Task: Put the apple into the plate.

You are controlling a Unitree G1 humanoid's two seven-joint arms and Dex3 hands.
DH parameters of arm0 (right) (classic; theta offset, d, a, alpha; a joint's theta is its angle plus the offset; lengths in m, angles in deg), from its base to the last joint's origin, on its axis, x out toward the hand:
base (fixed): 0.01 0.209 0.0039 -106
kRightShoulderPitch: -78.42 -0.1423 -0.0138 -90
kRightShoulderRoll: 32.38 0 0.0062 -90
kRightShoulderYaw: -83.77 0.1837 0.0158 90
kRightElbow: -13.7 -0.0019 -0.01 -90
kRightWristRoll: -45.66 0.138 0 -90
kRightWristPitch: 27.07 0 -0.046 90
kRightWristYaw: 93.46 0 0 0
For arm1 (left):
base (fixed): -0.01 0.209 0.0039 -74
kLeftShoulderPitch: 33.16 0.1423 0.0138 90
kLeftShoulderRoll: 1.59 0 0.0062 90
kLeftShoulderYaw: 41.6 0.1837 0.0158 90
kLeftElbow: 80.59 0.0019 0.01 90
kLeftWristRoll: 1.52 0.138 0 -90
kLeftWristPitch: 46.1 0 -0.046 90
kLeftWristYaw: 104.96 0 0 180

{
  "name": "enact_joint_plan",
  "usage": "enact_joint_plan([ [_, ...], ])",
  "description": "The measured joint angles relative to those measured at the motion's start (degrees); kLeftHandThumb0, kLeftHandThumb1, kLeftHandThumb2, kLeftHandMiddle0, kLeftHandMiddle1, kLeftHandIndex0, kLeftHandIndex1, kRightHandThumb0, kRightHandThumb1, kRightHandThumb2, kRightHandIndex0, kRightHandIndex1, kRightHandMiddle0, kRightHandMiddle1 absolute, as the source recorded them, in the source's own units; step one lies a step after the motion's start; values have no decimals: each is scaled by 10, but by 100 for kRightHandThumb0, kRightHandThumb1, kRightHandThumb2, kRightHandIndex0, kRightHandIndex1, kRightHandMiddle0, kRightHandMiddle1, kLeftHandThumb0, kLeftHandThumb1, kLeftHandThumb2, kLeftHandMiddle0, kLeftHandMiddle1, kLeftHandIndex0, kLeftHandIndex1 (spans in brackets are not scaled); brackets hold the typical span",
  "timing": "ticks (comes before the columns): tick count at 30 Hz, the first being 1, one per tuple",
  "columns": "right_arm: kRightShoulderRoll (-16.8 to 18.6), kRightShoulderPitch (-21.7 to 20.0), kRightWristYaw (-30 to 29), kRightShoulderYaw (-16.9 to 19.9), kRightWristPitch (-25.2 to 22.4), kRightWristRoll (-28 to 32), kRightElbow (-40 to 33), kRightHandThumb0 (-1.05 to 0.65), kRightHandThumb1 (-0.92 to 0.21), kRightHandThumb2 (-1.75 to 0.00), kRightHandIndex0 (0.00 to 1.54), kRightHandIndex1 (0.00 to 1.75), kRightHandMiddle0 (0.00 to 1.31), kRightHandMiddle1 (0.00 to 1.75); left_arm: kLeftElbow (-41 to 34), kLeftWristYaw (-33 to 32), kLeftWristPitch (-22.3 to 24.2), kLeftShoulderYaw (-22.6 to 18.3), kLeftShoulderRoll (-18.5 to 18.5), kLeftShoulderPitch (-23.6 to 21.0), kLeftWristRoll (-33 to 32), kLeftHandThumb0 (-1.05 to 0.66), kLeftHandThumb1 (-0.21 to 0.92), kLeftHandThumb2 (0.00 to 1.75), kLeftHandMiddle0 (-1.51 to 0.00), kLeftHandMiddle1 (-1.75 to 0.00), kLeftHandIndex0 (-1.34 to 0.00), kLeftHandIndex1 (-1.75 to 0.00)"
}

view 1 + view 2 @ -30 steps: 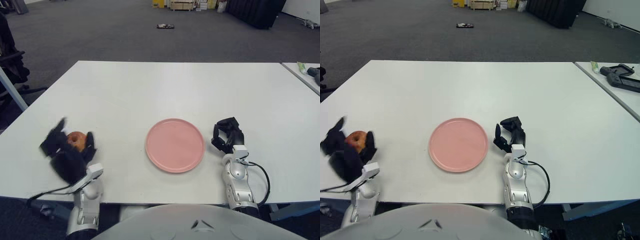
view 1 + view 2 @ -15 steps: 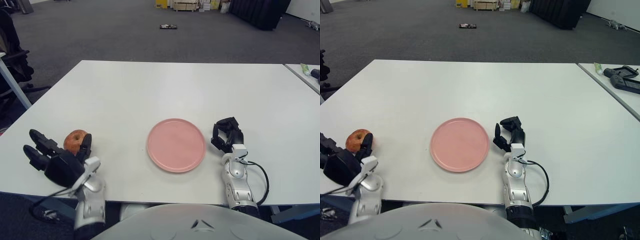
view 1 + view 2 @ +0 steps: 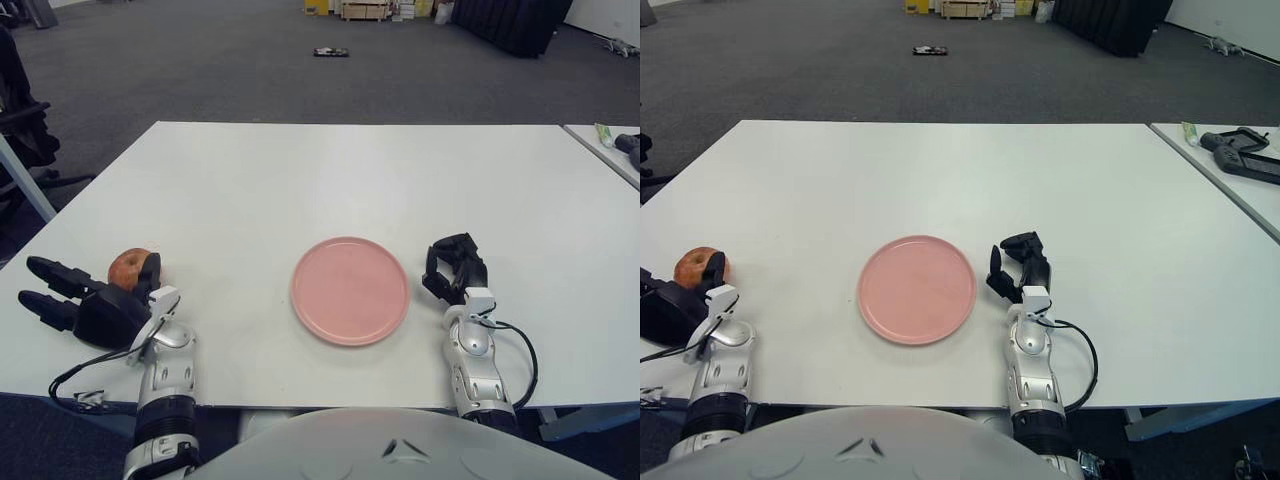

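A red-and-yellow apple (image 3: 128, 267) sits on the white table (image 3: 300, 170) near its front left corner. My left hand (image 3: 88, 290) is just in front of and left of the apple. Its fingers (image 3: 48, 270) stretch out to the left and its thumb (image 3: 150, 268) stands against the apple's right side, so the hand is open and does not enclose the fruit. The pink plate (image 3: 350, 290) lies bare at the front centre, well to the right of the apple. My right hand (image 3: 452, 265) shows just right of the plate, fingers curled with nothing in them.
A second table at the right edge carries a black device (image 3: 1240, 155) and a green tube (image 3: 1188, 132). A dark chair (image 3: 22, 115) stands off the table's left side. The table's front edge runs just below both wrists.
My left hand has dropped from a raised pose around the apple and swung left, fingers now stretched out. The apple has shifted slightly left and away. The right hand has not moved.
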Motion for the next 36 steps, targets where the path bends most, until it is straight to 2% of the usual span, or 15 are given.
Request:
enact_joint_plan([
  [4, 0, 1, 0, 1, 0, 0, 0, -40, -61, -95, 62, 131, 39, 175, 7, 9, -3, 9, 6, -1, -8, -102, 79, 14, 0, 0, 0, 0],
  [12, 0, 2, -1, 2, -1, -1, 0, -39, -61, -95, 62, 130, 39, 175, 10, 13, -39, 28, 13, 4, -16, -101, 79, 12, 0, 0, 0, 0],
  [21, 0, 2, -5, 2, -5, -5, -3, -39, -62, -93, 63, 130, 38, 175, 2, 72, -41, 56, 31, 16, -20, -97, 82, 14, 0, 0, 0, 0],
  [28, 0, 2, -5, 2, -6, -5, -4, -39, -64, -92, 60, 129, 37, 175, 4, 83, -43, 63, 39, 17, -26, -96, 84, 15, 0, 0, 0, 0],
  [32, 0, 2, -4, 3, -10, -5, -6, -39, -64, -92, 57, 131, 37, 175, -11, 92, -20, 77, 37, 21, -20, -97, 85, 16, 0, 0, 0, 0],
  [36, 0, 3, -4, 5, -15, -5, -10, -39, -63, -92, 56, 133, 37, 175, -100, 123, 41, 104, 14, 57, -1, -95, 87, 17, 0, 0, -1, -1],
])
